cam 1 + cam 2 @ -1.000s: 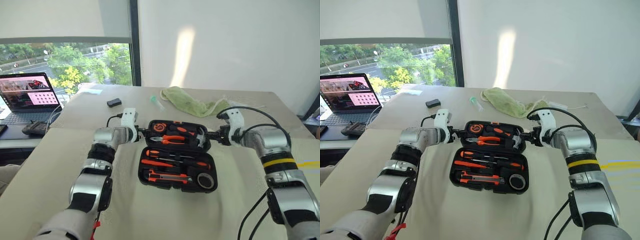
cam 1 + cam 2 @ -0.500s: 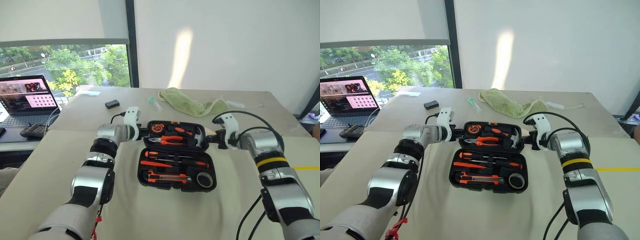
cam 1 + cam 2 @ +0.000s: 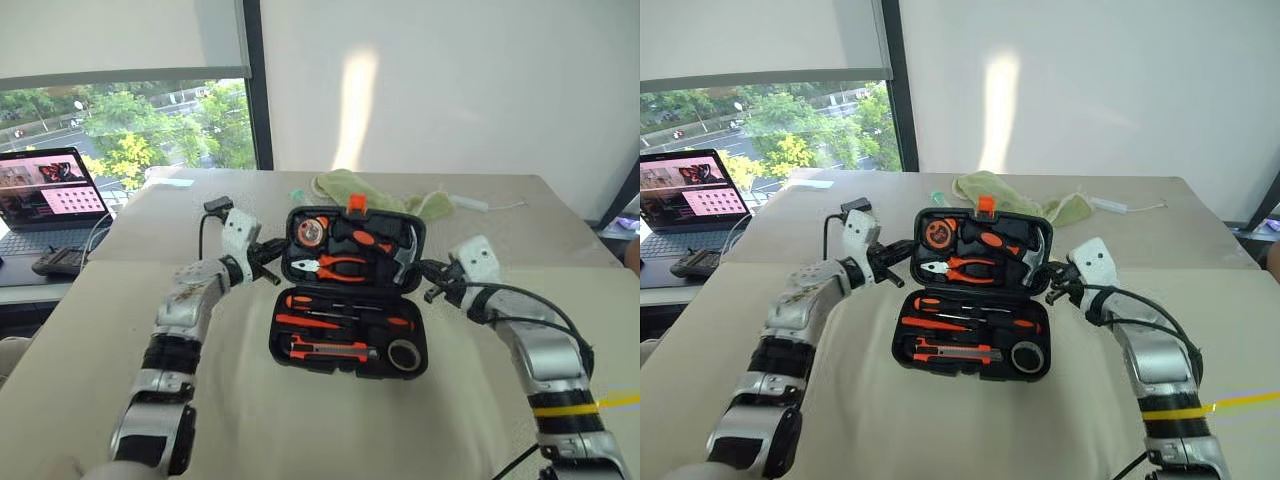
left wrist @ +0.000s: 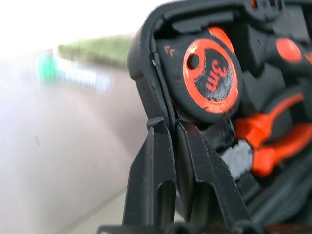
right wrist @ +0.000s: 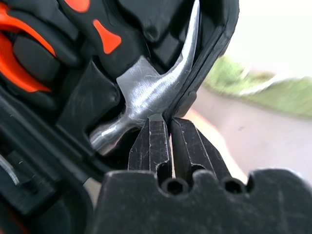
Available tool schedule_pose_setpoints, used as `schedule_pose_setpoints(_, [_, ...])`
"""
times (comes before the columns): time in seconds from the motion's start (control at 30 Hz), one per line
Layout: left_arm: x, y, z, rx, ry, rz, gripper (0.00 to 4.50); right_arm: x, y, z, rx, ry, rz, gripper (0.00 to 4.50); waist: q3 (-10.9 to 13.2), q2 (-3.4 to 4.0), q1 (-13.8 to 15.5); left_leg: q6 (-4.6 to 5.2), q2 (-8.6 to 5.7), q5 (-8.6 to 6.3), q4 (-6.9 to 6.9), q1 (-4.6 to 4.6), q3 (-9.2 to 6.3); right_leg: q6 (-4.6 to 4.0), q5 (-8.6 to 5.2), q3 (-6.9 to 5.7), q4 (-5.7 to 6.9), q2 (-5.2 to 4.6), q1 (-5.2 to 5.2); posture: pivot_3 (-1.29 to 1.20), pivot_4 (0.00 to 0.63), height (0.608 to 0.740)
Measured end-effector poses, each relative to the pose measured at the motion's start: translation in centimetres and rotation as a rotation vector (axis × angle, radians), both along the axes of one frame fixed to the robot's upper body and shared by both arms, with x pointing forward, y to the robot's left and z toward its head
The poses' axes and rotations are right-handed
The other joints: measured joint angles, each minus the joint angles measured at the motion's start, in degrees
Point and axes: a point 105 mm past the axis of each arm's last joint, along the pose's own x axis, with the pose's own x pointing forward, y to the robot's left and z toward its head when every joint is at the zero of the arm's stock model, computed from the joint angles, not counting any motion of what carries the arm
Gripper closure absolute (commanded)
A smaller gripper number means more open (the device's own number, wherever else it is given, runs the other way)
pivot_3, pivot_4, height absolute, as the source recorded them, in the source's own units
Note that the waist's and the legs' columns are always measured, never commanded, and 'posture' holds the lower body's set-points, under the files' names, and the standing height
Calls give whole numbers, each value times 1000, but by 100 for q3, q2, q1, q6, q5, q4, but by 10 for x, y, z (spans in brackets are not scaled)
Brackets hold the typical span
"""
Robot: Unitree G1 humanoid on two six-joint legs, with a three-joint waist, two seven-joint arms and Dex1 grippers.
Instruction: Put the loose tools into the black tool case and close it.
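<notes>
The black tool case (image 3: 350,368) lies open mid-table with its lid (image 3: 296,218) tilted up, orange latch (image 3: 356,205) on top. In the base sit two screwdrivers (image 3: 345,303), a utility knife (image 3: 335,350) and a black tape roll (image 3: 404,354). The lid carries a tape measure (image 4: 209,73), pliers (image 3: 340,266) and a hammer (image 5: 146,92). My left gripper (image 4: 168,124) is shut on the lid's left rim. On the opposite rim, by the hammer head, my right gripper (image 5: 168,119) is shut too. I cannot make out a tester pen.
A green cloth (image 3: 345,185) and a small green-capped tube (image 3: 297,195) lie behind the case. An open laptop (image 3: 45,190) and a black device (image 3: 60,262) sit on the desk at far left. A white cable piece (image 3: 470,203) lies at back right.
Both grippers closed on the lid's side rims and drew back and up. The lid has swung from lying flat to tilted up. The camera view has shifted too.
</notes>
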Motion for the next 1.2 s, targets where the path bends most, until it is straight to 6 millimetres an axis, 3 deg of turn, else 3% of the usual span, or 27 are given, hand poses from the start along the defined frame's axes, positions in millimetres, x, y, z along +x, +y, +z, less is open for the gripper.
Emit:
schedule_pose_setpoints(0.1, [-28, 5, -6, 171, -156, -89, 4421, -30, -1, -8, -155, -39, 17, 4500, 0, 1, 24, 6, -4, 3, 3, 4, 5, 0, 0, 0, -12, -2, 10, 0, 150, 740])
schedule_pose_setpoints(0.17, [-35, 8, -11, 243, -202, -119, 4500, -44, 0, -13, -240, -49, 40, 3692, 0, 1, 52, 18, -5, 9, 13, 11, 7, -4, 3, 0, -38, -3, 22, 0, 150, 740])
schedule_pose_setpoints(0.3, [-58, 26, -37, 374, -176, -217, 3200, -85, 5, -33, -381, -19, 147, 2477, 5, 11, 72, 72, 9, -25, -4, 113, 9, -6, 0, -1, -48, -2, 127, 0, 150, 740])
schedule_pose_setpoints(0.43, [-78, 52, -69, 405, -14, -239, 2036, -124, -6, -62, -448, 180, 209, 1185, 8, 10, 85, 97, 19, -40, 4, 143, 6, -6, -1, -2, -47, -7, 162, 0, 150, 740])
schedule_pose_setpoints(0.5, [-88, 78, -78, 403, 96, -193, 1841, -148, -13, -69, -410, 304, 205, 1155, 9, 10, 114, 97, 31, -42, 5, 164, -1, -7, -1, -2, -48, -10, 184, 0, 150, 740])
schedule_pose_setpoints(0.57, [-80, 97, -73, 294, 183, -77, 1841, -161, -17, -66, -336, 382, 191, 1155, 10, 9, 142, 97, 36, -41, 10, 170, -11, -5, -2, -3, -51, -17, 193, 0, 150, 740])
schedule_pose_setpoints(0.6, [-74, 104, -70, 247, 217, -27, 2009, -168, -16, -65, -299, 419, 198, 1676, 10, 9, 163, 96, 36, -41, 14, 174, -14, 3, -7, -4, -50, -17, 192, 0, 150, 740])
schedule_pose_setpoints(0.67, [-62, 113, -62, 159, 253, 55, 2542, -181, -9, -61, -212, 494, 247, 2242, 11, 9, 211, 96, 37, -41, 14, 184, -18, 16, -14, -7, -51, -18, 192, 0, 150, 740])
schedule_pose_setpoints(0.77, [-43, 98, -46, 18, 258, 85, 3719, -192, 15, -58, -121, 575, 380, 3309, 10, -2, 262, 95, 31, -41, 16, 188, -19, -3, 2, -4, -53, -20, 198, 0, 150, 740])
schedule_pose_setpoints(0.83, [-36, 76, -38, -45, 257, 53, 4487, -189, 32, -58, -105, 592, 464, 4038, 6, -25, 264, 93, 28, -40, 17, 182, -18, -5, 4, -3, -50, -20, 197, 0, 150, 740])
schedule_pose_setpoints(0.9, [-32, 56, -33, -70, 265, 14, 4500, -175, 42, -63, -120, 582, 483, 4459, 4, -34, 235, 84, 23, -35, 17, 162, -17, -12, 7, -3, -48, -17, 187, 0, 150, 740])
schedule_pose_setpoints(1.07, [-27, 17, -14, -118, 275, -76, 4500, -113, 28, -81, -141, 545, 279, 4459, 8, -39, 189, 35, 13, -10, 16, 139, -18, -17, 10, -5, -46, -8, 167, 0, 150, 740])
schedule_pose_setpoints(1.2, [-22, -17, 8, -116, 269, -159, 4500, -49, 6, -61, -153, 436, 92, 4459, 28, -35, 148, 58, 6, -13, 51, 133, -14, -18, 21, -5, -48, -5, 179, 0, 150, 740])
